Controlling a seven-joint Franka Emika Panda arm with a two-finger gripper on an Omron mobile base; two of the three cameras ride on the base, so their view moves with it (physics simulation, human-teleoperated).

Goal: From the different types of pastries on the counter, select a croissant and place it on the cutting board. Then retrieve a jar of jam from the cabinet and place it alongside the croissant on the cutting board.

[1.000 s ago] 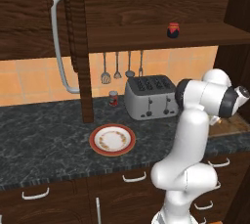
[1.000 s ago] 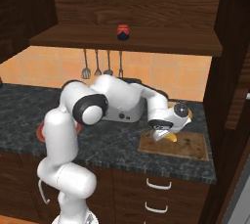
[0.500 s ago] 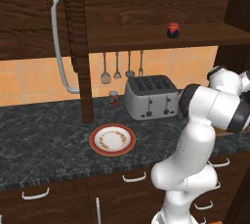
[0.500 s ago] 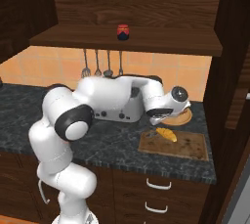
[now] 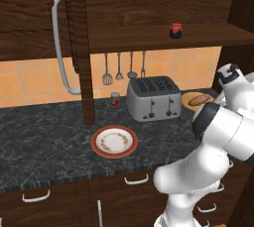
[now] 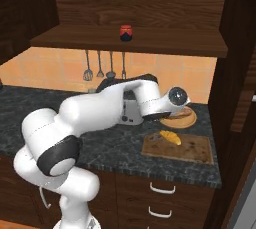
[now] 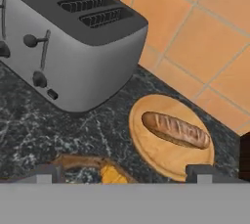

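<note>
golden croissant [image 6: 170, 137] lies on the cutting board [image 6: 195, 149]; red-lidded jam jar [image 6: 125, 32] stands upright on the cabinet shelf [image 6: 150, 46].

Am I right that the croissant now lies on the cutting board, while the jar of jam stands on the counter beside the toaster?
Not quite. The croissant does lie on the cutting board, but the jar of jam stands up on the cabinet shelf, above the toaster, not on the counter. The right base view shows this plainly.
</note>
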